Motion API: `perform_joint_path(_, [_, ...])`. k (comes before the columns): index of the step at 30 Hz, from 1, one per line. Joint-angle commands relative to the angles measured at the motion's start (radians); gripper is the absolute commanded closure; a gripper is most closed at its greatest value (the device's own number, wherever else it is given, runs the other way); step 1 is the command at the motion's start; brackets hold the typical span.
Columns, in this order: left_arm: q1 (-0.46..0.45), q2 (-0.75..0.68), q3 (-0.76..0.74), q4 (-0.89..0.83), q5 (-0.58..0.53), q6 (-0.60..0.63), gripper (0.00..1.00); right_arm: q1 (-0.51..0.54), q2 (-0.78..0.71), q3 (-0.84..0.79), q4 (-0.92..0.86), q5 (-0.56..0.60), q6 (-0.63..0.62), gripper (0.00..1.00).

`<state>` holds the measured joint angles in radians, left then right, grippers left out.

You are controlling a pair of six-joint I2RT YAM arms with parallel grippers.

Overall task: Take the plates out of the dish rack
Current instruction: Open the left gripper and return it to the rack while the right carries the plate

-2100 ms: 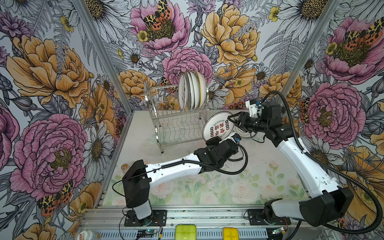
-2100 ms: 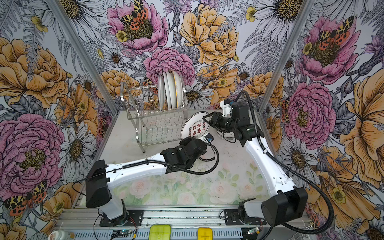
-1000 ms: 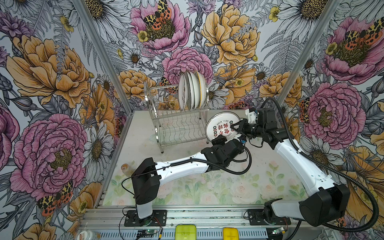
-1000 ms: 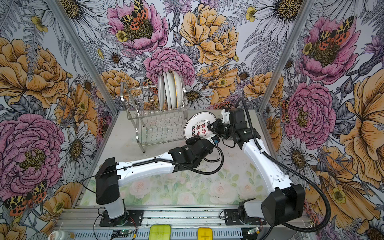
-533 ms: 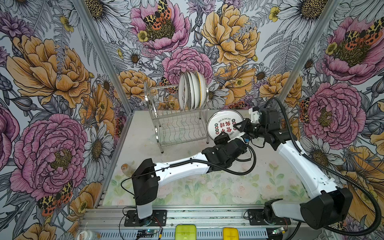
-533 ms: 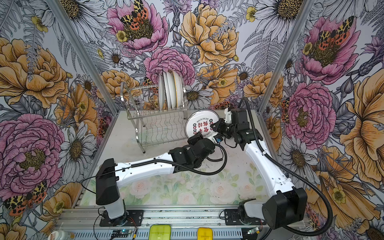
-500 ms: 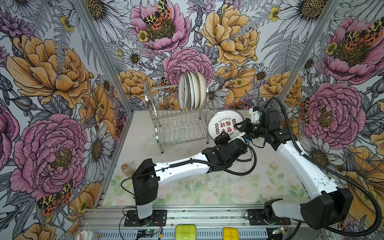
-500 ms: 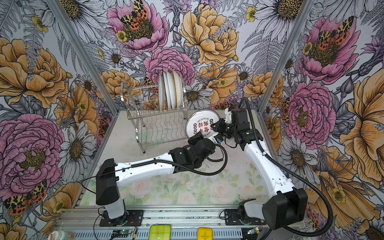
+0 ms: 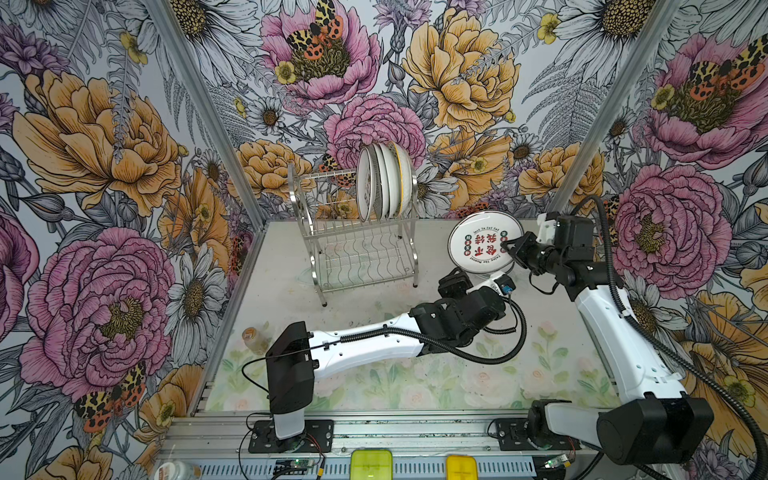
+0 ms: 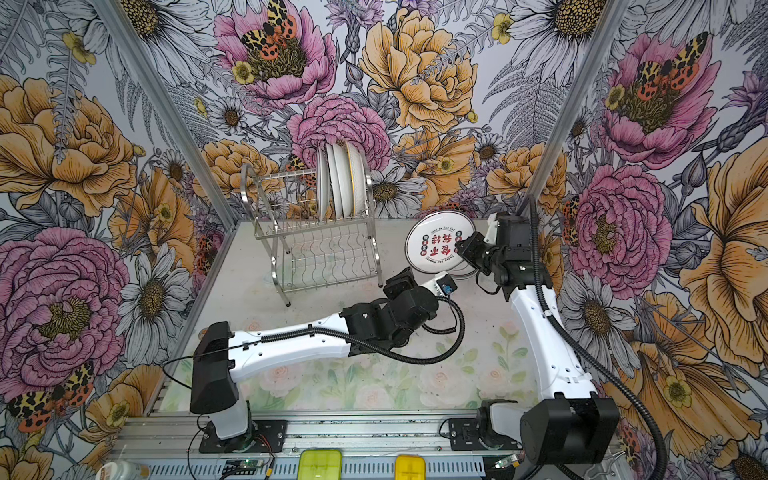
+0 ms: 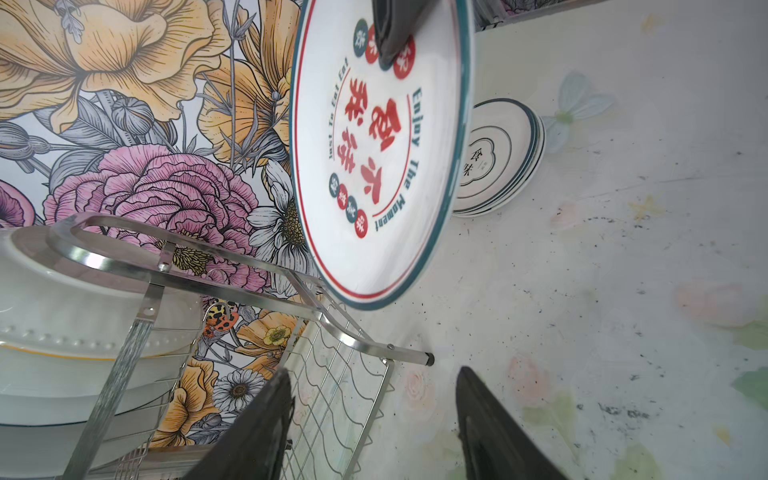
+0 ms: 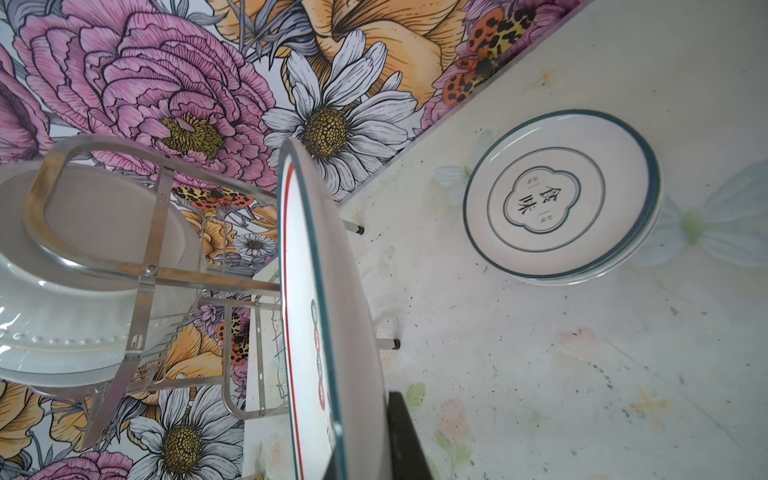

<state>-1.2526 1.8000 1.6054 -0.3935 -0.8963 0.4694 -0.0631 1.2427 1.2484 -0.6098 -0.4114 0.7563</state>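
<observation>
A white plate with red characters and a dark rim hangs tilted above the table, right of the dish rack. My right gripper is shut on its right rim. Just below that plate, my left gripper is open and holds nothing. Several white plates stand on edge in the rack's upper tier. A stack of plates lies flat on the table under the held plate.
The rack's near leg stands close to my left fingers. A small jar sits at the table's left edge. Flowered walls close in the back and both sides.
My left jaws have spread apart and stand clear of the plate's lower rim. The right gripper has carried the plate slightly right and toward the back.
</observation>
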Motion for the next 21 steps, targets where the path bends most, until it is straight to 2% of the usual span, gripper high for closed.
perform_joint_path(1, [0.000, -0.013, 0.034, -0.017, 0.033, -0.059, 0.35, -0.096, -0.035, -0.019, 0.036, -0.055, -0.017, 1.00])
perform_joint_path(8, [0.034, -0.107, -0.009, -0.022, 0.115, -0.134, 0.32, -0.285, -0.010, -0.058, 0.039, -0.148, -0.038, 1.00])
perform_joint_path(17, [0.154, -0.295, -0.143, -0.033, 0.233, -0.294, 0.28, -0.464, 0.002, -0.215, 0.061, -0.227, -0.084, 1.00])
perform_joint_path(21, [0.214, -0.391, -0.223, -0.031, 0.289, -0.365, 0.21, -0.519, 0.017, -0.280, 0.077, -0.250, -0.102, 1.00])
